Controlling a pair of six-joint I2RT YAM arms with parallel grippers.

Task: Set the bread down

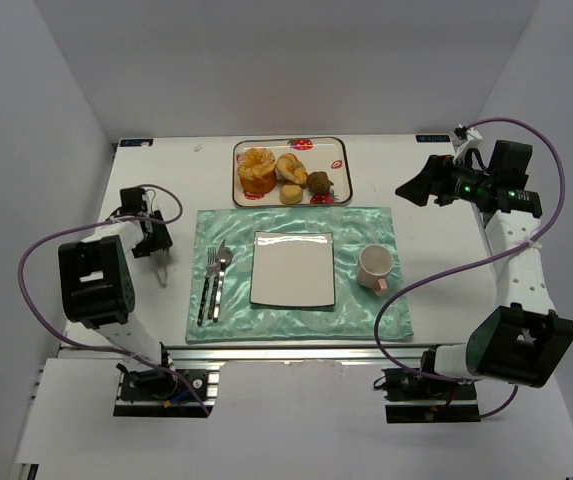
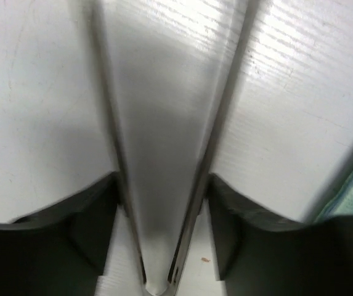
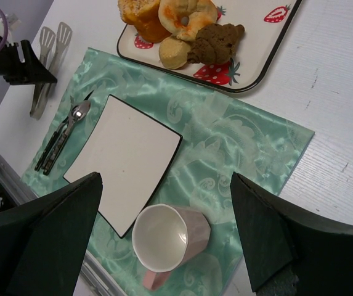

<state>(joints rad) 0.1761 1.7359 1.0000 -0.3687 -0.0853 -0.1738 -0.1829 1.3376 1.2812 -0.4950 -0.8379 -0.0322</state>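
Note:
The bread point(image 1: 291, 167) point(image 3: 187, 15), a golden-yellow bun with an orange-red centre, lies on the strawberry-print tray point(image 1: 338, 150) at the back of the table. Metal tongs point(image 1: 160, 265) point(image 2: 192, 218) lie on the bare table left of the green mat. My left gripper point(image 1: 156, 250) point(image 2: 162, 185) is down over them, its two fingers pressed against the outer sides of the tong arms, which remain spread. My right gripper point(image 1: 414, 190) point(image 3: 166, 179) hangs open and empty, high above the table just off the mat's back right corner, to the right of the tray.
On the tray beside the bread sit a deep-orange fluted cake point(image 1: 257, 170), a small pale bun point(image 1: 291, 194) and a brown piece point(image 1: 318, 182). The green mat point(image 1: 366, 225) carries a square white plate point(image 1: 292, 268), a pink cup point(image 1: 374, 266), and a fork and spoon point(image 1: 214, 285).

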